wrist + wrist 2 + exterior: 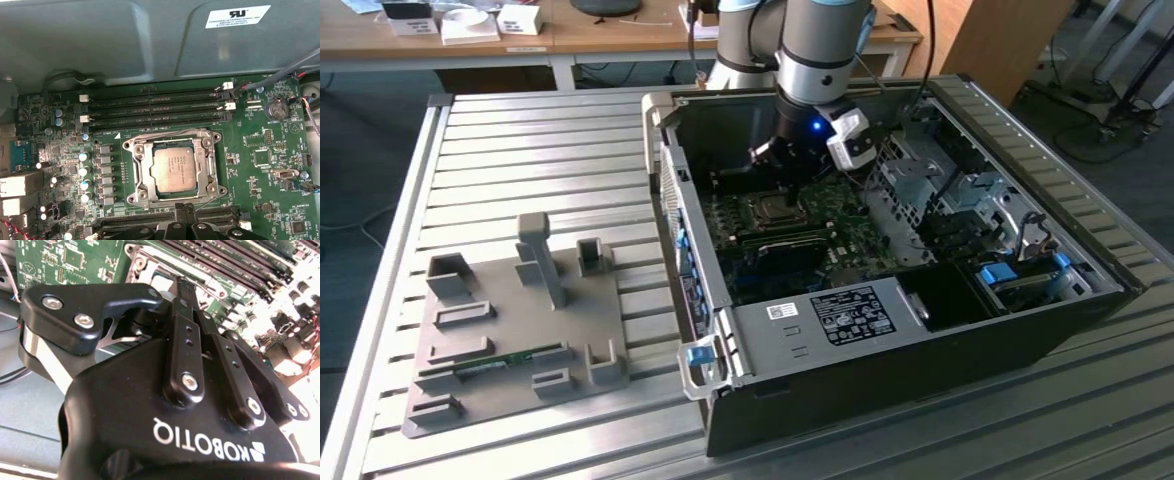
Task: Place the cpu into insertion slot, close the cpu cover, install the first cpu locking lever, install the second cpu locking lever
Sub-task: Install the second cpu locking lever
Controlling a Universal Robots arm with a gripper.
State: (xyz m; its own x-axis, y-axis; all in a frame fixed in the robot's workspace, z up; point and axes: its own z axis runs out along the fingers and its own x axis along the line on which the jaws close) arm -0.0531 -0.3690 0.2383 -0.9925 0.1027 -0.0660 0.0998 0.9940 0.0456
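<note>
Your gripper [187,212] sits low inside the open computer case [1067,330], fingertips drawn close together at the socket's edge with nothing visibly between them. Just beyond them the cpu [174,170] already lies flat in the socket, the cpu cover [205,157] down around it. Treat the chip as light, stiff and fragile, the cover as thin springy metal best pressed at its rim. Memory slots [155,107] flank the socket closely; small capacitors [85,172] and cables [280,72] crowd the green motherboard [265,200].
</note>
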